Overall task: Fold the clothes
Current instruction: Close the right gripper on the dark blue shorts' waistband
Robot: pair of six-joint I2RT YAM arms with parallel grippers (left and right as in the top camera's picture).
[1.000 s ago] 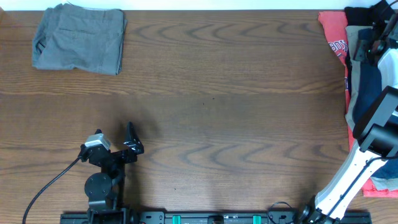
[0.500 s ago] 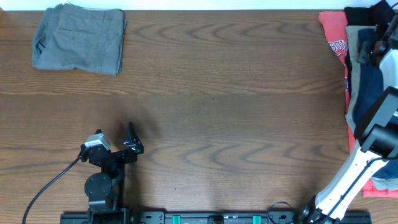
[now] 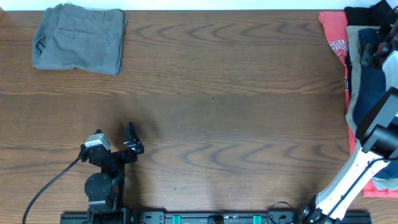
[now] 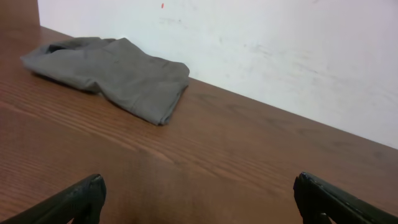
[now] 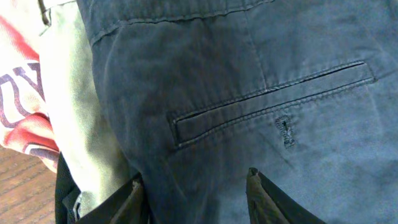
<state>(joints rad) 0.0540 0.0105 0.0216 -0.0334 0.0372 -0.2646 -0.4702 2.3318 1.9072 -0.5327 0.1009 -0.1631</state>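
Note:
The navy blue shorts [image 5: 249, 74] lie on top of a pile of clothes at the table's right edge [image 3: 368, 87], back pocket and buttonhole facing up. My right gripper [image 5: 193, 180] is open and low over them, with a ridge of navy cloth between its fingers; from overhead it shows at the pile's far end [image 3: 378, 48]. Grey folded shorts [image 3: 78, 38] lie at the far left, also in the left wrist view [image 4: 118, 68]. My left gripper [image 4: 199, 190] is open and empty, resting near the front left [image 3: 130, 140].
The pile also holds a red printed shirt [image 3: 333, 37] [image 5: 18, 99], a beige garment [image 5: 62, 93] and black cloth [image 3: 364, 14]. The brown wooden table [image 3: 217, 112] ends at a white wall [image 4: 280, 43] behind.
My right gripper has shifted slightly to the right over the pile. The left arm and the grey shorts have not moved.

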